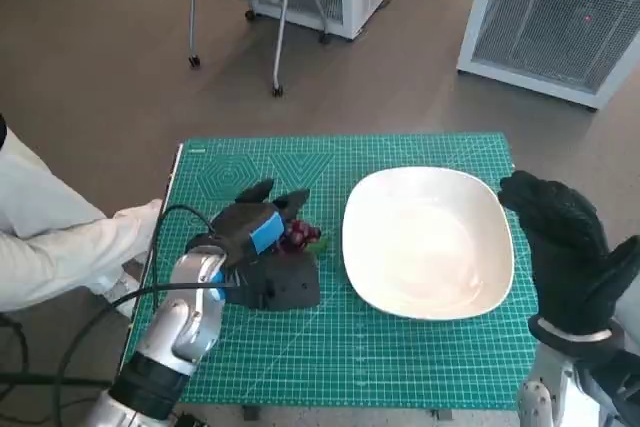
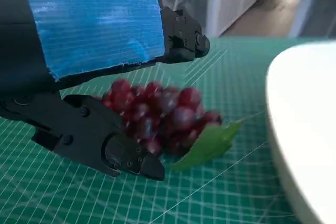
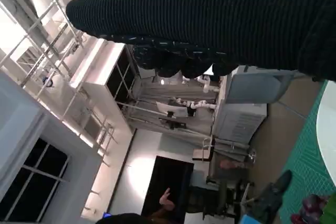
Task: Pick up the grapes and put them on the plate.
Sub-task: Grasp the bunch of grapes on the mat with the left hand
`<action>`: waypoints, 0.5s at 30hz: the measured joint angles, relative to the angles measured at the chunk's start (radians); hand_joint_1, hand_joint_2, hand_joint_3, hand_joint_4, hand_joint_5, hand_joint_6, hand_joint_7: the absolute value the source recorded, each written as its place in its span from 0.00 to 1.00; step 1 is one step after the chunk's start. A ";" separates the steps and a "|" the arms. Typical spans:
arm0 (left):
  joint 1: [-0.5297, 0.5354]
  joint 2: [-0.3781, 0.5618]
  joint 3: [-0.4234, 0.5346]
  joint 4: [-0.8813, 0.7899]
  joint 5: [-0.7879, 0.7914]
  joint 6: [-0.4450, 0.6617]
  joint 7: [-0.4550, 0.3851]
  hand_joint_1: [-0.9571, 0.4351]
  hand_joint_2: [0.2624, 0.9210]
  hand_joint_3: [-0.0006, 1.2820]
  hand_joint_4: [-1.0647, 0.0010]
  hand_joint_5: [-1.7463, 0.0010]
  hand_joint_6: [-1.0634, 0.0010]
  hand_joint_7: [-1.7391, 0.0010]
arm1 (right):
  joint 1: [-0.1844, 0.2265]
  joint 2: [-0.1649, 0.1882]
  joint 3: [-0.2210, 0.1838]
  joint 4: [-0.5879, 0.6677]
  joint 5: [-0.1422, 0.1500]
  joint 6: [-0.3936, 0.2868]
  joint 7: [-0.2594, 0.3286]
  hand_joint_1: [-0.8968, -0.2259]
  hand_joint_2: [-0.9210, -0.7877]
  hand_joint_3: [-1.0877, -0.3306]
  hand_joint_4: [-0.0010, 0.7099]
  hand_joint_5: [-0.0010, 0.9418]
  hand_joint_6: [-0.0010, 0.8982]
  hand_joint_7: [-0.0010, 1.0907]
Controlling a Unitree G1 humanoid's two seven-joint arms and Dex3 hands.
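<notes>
I see the green cutting mat [image 1: 400, 367] with the white plate [image 1: 428, 242] on it, my gloved right hand [image 1: 560, 237] raised beside the plate holding nothing, and my left hand [image 1: 262, 247] with fingers apart either side of the grapes [image 2: 157, 114], which lie on the mat just left of the plate.

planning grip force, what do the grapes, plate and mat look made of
Grapes: likely plastic, from the even waxy sheen and stiff flat leaf.
Plate: glossy white, ceramic or melamine; cannot tell which.
Mat: matte green, printed grid, probably vinyl cutting mat.
</notes>
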 measured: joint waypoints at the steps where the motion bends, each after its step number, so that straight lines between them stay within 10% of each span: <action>1: -0.006 -0.002 -0.003 0.014 -0.001 0.006 -0.002 0.44 0.78 0.00 0.98 1.00 0.78 1.00 | 0.001 0.000 0.000 0.000 0.000 0.000 0.000 0.72 0.00 0.67 0.74 0.30 0.28 0.74; 15: -0.090 -0.039 -0.038 0.197 -0.010 0.072 -0.002 0.44 0.78 0.00 0.99 1.00 0.79 1.00 | 0.011 0.001 0.001 -0.016 -0.002 0.001 -0.007 0.72 0.00 0.67 0.74 0.29 0.28 0.75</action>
